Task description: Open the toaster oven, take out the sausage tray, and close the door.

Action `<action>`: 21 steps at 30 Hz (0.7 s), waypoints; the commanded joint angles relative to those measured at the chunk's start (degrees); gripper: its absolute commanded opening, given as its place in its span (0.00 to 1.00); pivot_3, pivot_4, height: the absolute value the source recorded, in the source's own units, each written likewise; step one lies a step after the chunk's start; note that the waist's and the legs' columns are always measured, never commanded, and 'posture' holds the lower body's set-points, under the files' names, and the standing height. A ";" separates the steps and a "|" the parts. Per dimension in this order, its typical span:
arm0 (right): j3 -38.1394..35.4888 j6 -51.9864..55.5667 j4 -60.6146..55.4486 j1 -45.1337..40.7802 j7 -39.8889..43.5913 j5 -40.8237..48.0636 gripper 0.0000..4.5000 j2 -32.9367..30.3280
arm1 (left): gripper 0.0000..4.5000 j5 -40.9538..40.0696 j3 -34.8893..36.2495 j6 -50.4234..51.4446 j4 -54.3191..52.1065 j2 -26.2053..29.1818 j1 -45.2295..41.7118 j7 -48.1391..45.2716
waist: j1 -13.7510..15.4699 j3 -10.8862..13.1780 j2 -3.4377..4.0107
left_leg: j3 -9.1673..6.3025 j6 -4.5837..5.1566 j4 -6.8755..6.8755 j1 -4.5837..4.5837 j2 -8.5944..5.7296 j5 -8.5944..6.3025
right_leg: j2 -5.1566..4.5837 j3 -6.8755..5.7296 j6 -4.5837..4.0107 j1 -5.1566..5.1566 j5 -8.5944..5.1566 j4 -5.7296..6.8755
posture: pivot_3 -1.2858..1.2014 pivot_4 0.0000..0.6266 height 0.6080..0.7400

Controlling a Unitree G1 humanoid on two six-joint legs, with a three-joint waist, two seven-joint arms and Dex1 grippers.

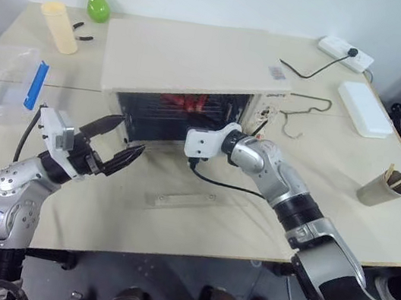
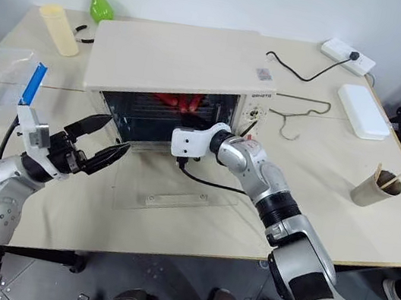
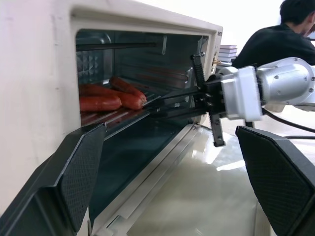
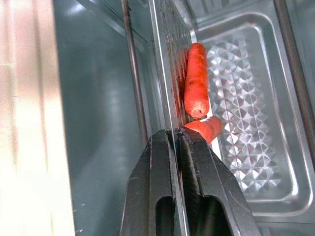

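Here the toaster oven (image 1: 191,68) sits in the upper middle of the frame on the bench (image 1: 174,215), its door (image 2: 178,192) folded down flat in front. The right hand (image 4: 176,135) is pinched tight on the front rim of the sausage tray (image 3: 123,115), which lies inside the oven. The left hand (image 1: 113,143), lower left, hangs with fingers spread wide, gripping nothing.

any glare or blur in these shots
Left wrist view: bright glare on the open door, left gripper's fingers soft up close. Right wrist view: washed-out highlight along one edge, sausages sharp. Head views: evenly lit.
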 commanded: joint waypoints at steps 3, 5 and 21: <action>-1.79 -0.48 -12.39 3.43 4.58 4.29 0.00 -1.52 | 1.00 0.41 0.09 -0.54 1.99 1.20 -3.40 -0.98 | 0.18 0.01 -0.01 | 0.00 0.00 0.07 -0.03 0.00 0.00 | 0.00 0.00 0.00 0.01 0.00 -0.01 | 0.52 0.24 1.00; -1.89 -1.22 -16.09 6.63 6.97 5.36 0.00 -3.82 | 1.00 -0.06 0.27 0.09 1.80 1.39 -3.58 -1.15 | 0.18 0.01 -0.01 | 0.00 0.00 0.11 -0.01 0.02 0.00 | 0.00 0.03 0.00 0.01 0.00 -0.01 | 0.52 0.24 1.00; -7.57 3.20 -39.85 24.93 14.56 10.13 0.00 -14.33 | 1.00 -0.63 0.46 3.80 3.42 4.02 -4.86 -3.09 | 2.23 0.02 -0.03 | 0.01 0.01 0.22 0.03 -0.01 0.00 | -0.02 0.06 0.00 0.09 0.00 -0.06 | 0.52 0.24 1.00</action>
